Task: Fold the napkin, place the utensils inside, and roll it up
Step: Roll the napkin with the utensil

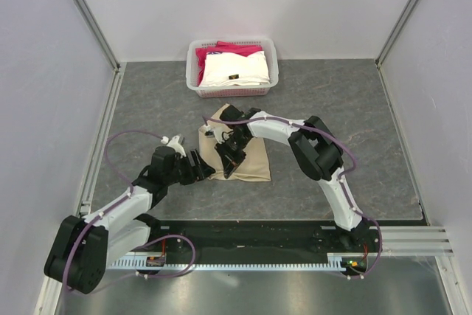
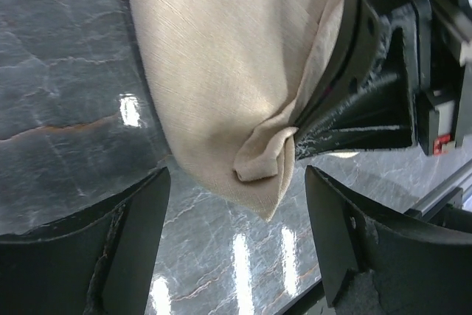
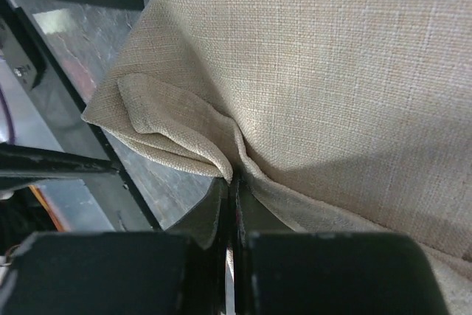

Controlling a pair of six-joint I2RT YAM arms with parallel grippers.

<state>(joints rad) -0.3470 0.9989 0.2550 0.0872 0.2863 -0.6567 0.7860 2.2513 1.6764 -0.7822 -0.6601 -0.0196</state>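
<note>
The tan napkin [image 1: 251, 154] lies folded on the grey table, at the centre of the top view. My right gripper [image 1: 227, 157] is shut on a pinched fold near the napkin's near-left corner [image 3: 177, 119], and the cloth bunches at its fingertips [image 3: 234, 182]. My left gripper [image 1: 202, 168] stands open just left of that corner. In the left wrist view the napkin's corner [image 2: 258, 167] hangs between the spread fingers [image 2: 237, 182] without touching either, with the right gripper [image 2: 354, 108] clamped on the cloth beside it. The utensils are out of view.
A white basket [image 1: 193, 71] stands at the back of the table, holding a white folded cloth [image 1: 234, 70] and a pink-red one [image 1: 236, 48]. Walls close the table on the left, right and back. The black rail [image 1: 243, 237] with the arm bases runs along the near edge.
</note>
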